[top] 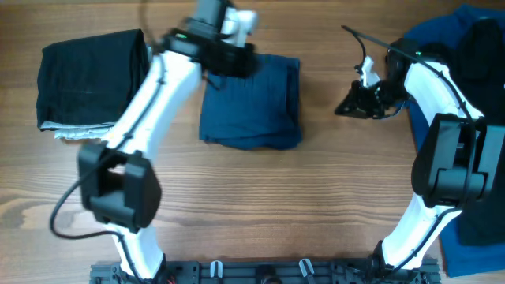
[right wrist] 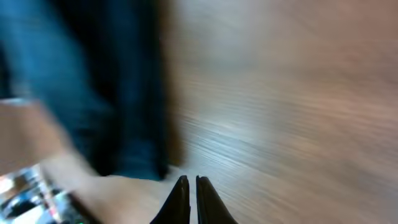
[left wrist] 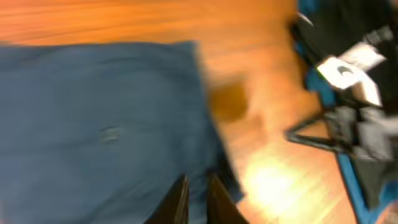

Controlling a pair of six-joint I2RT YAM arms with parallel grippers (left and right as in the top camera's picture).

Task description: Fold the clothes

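Overhead: the left arm stretches diagonally from the near edge, its end over the far-left corner of the folded navy shorts [top: 251, 102] mid-table. A folded black garment [top: 91, 79] lies to their left. The right arm bends up, with the right gripper [top: 342, 109] pointing left over the bare table [top: 316, 197] beside the clothes pile [top: 465, 47].

Left wrist: the left gripper [left wrist: 196, 199] is pressed together, pinching nothing (blurred), over the shorts' edge.

Right wrist: the fingers are pressed together above bare wood.

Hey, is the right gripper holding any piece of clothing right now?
No, the right gripper is shut above the bare wooden table, with no fabric caught in it.
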